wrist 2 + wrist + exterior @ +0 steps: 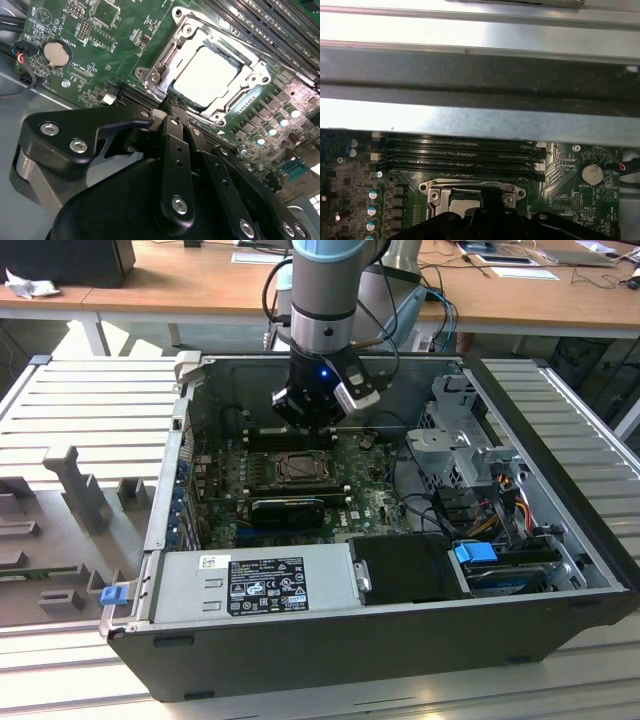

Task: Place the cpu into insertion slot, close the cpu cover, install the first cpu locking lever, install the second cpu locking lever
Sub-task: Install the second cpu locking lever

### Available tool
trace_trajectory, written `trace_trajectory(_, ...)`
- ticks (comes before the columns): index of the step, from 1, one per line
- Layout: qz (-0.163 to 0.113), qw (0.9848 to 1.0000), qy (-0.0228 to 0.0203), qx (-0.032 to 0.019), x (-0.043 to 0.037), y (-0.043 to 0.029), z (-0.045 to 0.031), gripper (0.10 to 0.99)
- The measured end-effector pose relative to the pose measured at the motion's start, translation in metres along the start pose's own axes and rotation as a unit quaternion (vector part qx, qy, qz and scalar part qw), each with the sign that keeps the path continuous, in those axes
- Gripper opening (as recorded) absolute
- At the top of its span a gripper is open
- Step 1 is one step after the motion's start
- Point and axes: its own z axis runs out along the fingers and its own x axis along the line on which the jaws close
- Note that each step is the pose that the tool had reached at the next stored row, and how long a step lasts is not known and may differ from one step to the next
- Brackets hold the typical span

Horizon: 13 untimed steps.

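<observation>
The cpu (205, 75), a pale silvery square, lies flat in the insertion slot (298, 470) on the green board. The cpu cover (255, 80), a silvery frame with a cut-out centre, lies down around the chip. My gripper (171, 103) hangs just over one corner of the socket with its black fingers (175, 145) drawn together and nothing visible between them. In the exterior view the gripper (310, 422) stands directly above the far edge of the slot. The first wrist view has the cover (470, 192) just beyond the gripper's black body (485, 222).
Long black memory slots (460, 150) run beside the socket, with a coin battery (55, 54) further off. A black card (290, 510), a power supply (265, 585) and a drive cage (460, 440) crowd the case, and its metal walls (170, 490) rise around.
</observation>
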Motion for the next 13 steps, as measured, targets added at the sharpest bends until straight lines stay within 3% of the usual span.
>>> trace_trajectory(13, 0.000, 1.0000, 0.0000, -0.0003, 0.0007, -0.0120, -0.0007, 0.106)
